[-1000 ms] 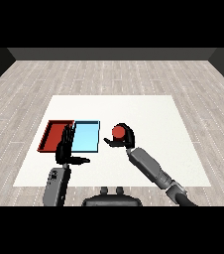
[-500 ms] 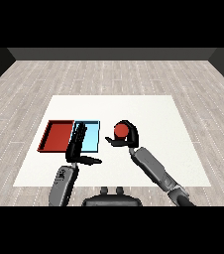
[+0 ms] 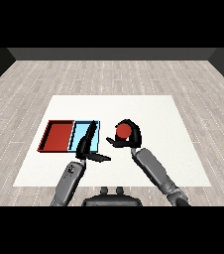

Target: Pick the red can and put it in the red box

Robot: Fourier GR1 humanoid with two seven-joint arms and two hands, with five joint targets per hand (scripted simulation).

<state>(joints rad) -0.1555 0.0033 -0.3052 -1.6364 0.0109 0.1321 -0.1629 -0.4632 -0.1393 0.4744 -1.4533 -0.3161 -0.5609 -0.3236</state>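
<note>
The red can [image 3: 123,131] is held up above the white table just right of the trays, with my right hand [image 3: 130,140] curled round it from the right and front. The red tray [image 3: 59,136] lies at the left with nothing in it, and the light blue tray [image 3: 97,127] adjoins it on the right. My left hand [image 3: 87,145] reaches over the front of the light blue tray, fingers straight and thumb stuck out to the right, holding nothing.
The white table [image 3: 153,111] extends behind and to the right of the can. Grey plank floor [image 3: 29,84] surrounds the table. My right forearm [image 3: 156,171] comes in from the lower right.
My left hand has moved right, from over the red tray to over the light blue tray, towards the can. The right hand has lifted the can and moved it a little to the right.
</note>
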